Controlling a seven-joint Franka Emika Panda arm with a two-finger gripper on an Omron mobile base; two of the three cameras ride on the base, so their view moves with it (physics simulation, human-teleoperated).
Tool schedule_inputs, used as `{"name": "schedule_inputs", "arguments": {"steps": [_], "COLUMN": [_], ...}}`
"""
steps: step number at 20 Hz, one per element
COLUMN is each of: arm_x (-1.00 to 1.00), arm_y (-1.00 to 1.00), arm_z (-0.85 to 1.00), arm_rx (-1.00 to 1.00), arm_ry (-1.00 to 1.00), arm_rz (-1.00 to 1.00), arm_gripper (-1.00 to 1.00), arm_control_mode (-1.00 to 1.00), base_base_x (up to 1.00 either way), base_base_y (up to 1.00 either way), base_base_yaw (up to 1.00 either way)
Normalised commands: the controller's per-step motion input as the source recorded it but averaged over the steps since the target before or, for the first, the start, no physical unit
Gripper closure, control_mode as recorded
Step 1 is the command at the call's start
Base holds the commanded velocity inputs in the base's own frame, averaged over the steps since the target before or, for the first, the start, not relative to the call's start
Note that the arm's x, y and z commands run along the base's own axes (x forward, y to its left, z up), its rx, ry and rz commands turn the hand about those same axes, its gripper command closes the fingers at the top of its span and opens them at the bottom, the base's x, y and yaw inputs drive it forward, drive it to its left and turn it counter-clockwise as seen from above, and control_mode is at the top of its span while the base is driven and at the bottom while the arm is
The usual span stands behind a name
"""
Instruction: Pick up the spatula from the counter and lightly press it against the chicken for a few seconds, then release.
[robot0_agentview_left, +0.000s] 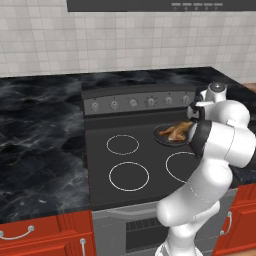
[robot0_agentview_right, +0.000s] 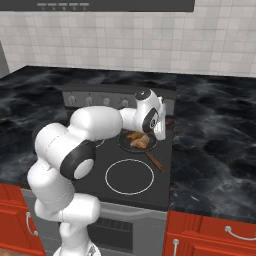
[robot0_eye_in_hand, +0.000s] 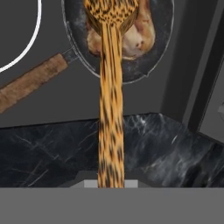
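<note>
The tool (robot0_agentview_right: 161, 132) is clamped on the handle end of the long, orange-brown speckled wooden spatula (robot0_eye_in_hand: 110, 109). Its rounded blade lies over the pale, browned chicken pieces (robot0_eye_in_hand: 136, 37) in the round dark frying pan (robot0_eye_in_hand: 151, 65) at the rear right of the black glass stove top (robot0_agentview_left: 100, 165).

Whether the blade actually touches the meat cannot be told from the hand view (it merely overlaps it). The pressing step looks to be in hand. To do it well, the push should be gentle and straight down along the blade's flat. Too much force would likely tip the pan or slide the chicken toward the rim.

The pan's brown wooden handle (robot0_eye_in_hand: 33, 83) juts out toward the front, to one side of the spatula's line. The stove's knob panel (robot0_agentview_left: 132, 103) stands close behind the pan. The black marbled worktop (robot0_agentview_right: 215, 135) just beside the stove offers open room for setting the spatula down afterwards.
</note>
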Motion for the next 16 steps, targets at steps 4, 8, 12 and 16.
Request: {"name": "schedule_inputs", "arguments": {"steps": [4,8,12,16], "arm_x": [0.15,0.13,0.17,0.14], "arm_y": [0.0,0.0,0.0,0.0], "arm_z": [-0.22,-0.16,-0.07,-0.13], "arm_rx": [0.0,0.0,0.0,0.0], "arm_ry": [0.0,-0.02,-0.05,-0.05], "arm_rz": [0.01,0.02,0.03,0.02], "arm_gripper": [1.0,1.0,1.0,1.0], "arm_control_mode": [-1.0,-1.0,-1.0,-1.0], "base_base_x": [0.0,0.0,0.0,0.0], "base_base_y": [0.0,0.0,0.0,0.0], "base_base_yaw": [0.0,0.0,0.0,0.0]}}
